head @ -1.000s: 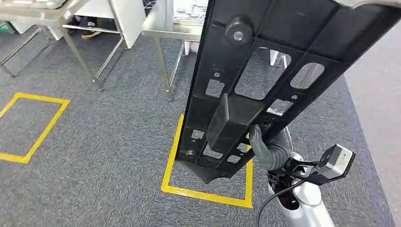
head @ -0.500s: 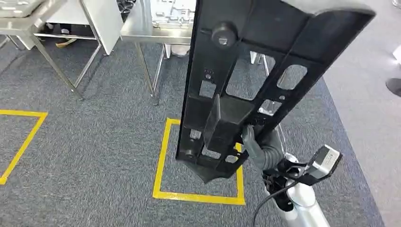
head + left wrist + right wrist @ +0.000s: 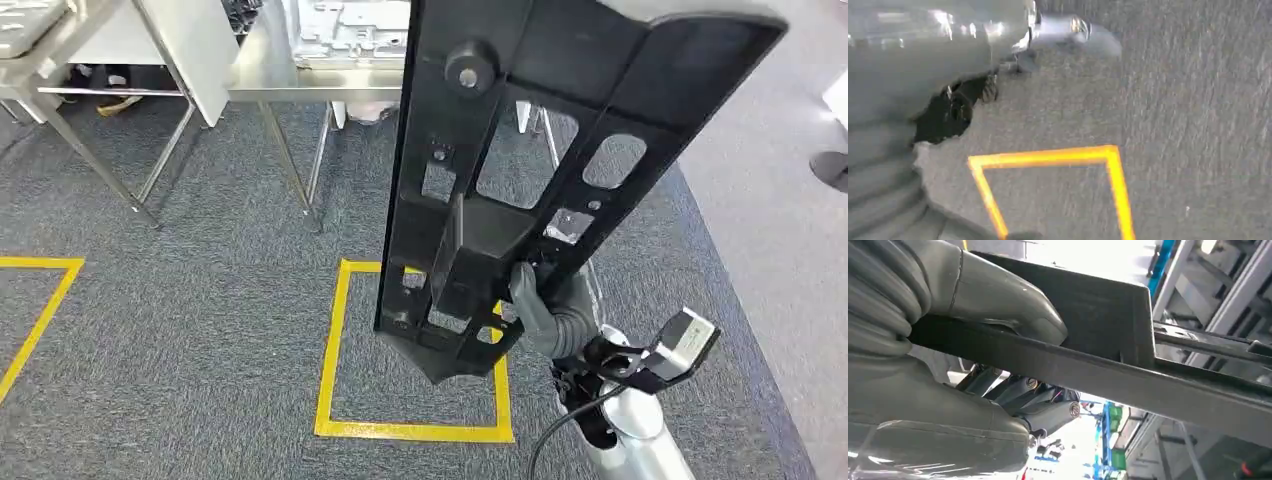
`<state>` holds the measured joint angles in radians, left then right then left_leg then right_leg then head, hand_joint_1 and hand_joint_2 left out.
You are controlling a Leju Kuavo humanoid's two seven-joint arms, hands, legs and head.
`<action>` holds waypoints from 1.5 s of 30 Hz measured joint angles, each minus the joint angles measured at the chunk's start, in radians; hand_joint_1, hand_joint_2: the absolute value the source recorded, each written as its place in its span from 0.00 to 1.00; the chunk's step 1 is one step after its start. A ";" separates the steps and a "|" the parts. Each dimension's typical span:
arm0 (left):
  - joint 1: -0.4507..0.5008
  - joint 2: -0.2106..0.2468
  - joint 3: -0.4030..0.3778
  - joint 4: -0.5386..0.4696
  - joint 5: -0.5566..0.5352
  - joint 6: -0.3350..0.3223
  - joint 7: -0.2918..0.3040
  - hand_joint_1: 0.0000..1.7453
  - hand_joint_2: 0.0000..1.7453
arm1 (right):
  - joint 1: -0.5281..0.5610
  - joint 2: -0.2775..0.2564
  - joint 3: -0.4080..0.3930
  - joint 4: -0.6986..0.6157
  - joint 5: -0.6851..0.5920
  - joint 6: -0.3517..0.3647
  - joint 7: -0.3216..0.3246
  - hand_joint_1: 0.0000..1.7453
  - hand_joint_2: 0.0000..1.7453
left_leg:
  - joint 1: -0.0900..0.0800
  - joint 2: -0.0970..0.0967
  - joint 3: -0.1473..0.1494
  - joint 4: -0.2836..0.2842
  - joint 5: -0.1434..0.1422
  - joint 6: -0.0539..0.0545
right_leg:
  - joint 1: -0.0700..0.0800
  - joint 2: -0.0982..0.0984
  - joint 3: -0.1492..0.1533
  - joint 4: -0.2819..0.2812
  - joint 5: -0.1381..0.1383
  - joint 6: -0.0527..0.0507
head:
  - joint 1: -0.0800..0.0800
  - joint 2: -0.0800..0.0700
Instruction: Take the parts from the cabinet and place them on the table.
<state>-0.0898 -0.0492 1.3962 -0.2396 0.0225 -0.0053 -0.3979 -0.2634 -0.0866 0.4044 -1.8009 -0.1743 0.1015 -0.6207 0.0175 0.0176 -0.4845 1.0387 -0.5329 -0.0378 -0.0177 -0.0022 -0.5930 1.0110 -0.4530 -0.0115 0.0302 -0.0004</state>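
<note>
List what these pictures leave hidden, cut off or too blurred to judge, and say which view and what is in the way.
- Black part: its upper end is cut off by the head view's top edge.
- Right hand: the part hides its fingers in the head view.
- Left hand: blurred in the left wrist view; open or shut cannot be told.
- Steel table: its top is cropped and partly behind the part.

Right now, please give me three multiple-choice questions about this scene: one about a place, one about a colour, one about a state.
1. Where is the metal table?
A. Ahead, past the taped square
B. Inside the taped square
C. Under the part

2. What colour is the taped square on the carpet?
A. Red
B. Yellow
C. White

3. What is the right hand doing?
A. Hanging empty
B. Resting on the table
C. Holding the black part

Key: 1 A, the table stands beyond the square. 2 B, the tape is yellow. 3 C, thumb and fingers clamp the part's edge.
</note>
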 joint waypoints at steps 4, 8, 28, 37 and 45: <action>0.002 0.000 0.000 0.000 0.000 0.001 0.000 0.00 1.00 | -0.003 0.005 0.006 0.004 0.000 -0.002 -0.002 1.00 1.00 | 0.000 -0.009 -0.189 0.259 -0.087 -0.004 | 0.008 0.009 0.042 -0.002 -0.038 -0.013 | -0.010 0.000; 0.014 -0.001 0.000 0.000 0.000 0.003 0.000 0.00 1.00 | 0.000 0.005 0.012 0.008 0.000 -0.005 -0.003 1.00 1.00 | -0.007 -0.009 -0.223 0.129 -0.022 0.019 | 0.015 0.023 0.119 -0.002 -0.097 -0.012 | -0.013 0.000; 0.010 -0.005 0.000 0.000 0.000 0.012 0.002 0.00 1.00 | 0.002 0.008 0.023 0.010 -0.014 -0.008 0.027 1.00 1.00 | -0.016 -0.023 0.058 -0.041 -0.042 0.037 | 0.014 0.009 -0.084 0.022 0.062 0.016 | -0.019 0.000; 0.011 -0.004 0.000 0.000 0.000 0.012 0.003 0.00 1.00 | 0.002 0.012 0.026 0.005 -0.015 -0.008 0.028 1.00 1.00 | -0.005 -0.022 -0.181 0.199 -0.121 0.009 | 0.007 0.021 0.055 -0.009 -0.030 -0.004 | -0.027 0.000; 0.014 -0.004 0.000 0.000 0.000 0.004 -0.005 0.00 1.00 | 0.002 0.012 0.029 0.002 -0.018 -0.015 0.050 1.00 1.00 | -0.008 -0.021 -0.128 -0.016 0.100 0.057 | 0.010 0.023 0.111 0.012 -0.082 0.038 | -0.029 0.000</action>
<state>-0.0756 -0.0534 1.3962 -0.2399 0.0225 -0.0011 -0.4032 -0.2615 -0.0744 0.4334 -1.7991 -0.1923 0.0862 -0.5711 0.0096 -0.0034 -0.6122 1.0229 -0.4326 0.0189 -0.0073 0.0209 -0.4823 1.0226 -0.5354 0.0270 0.0012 0.0000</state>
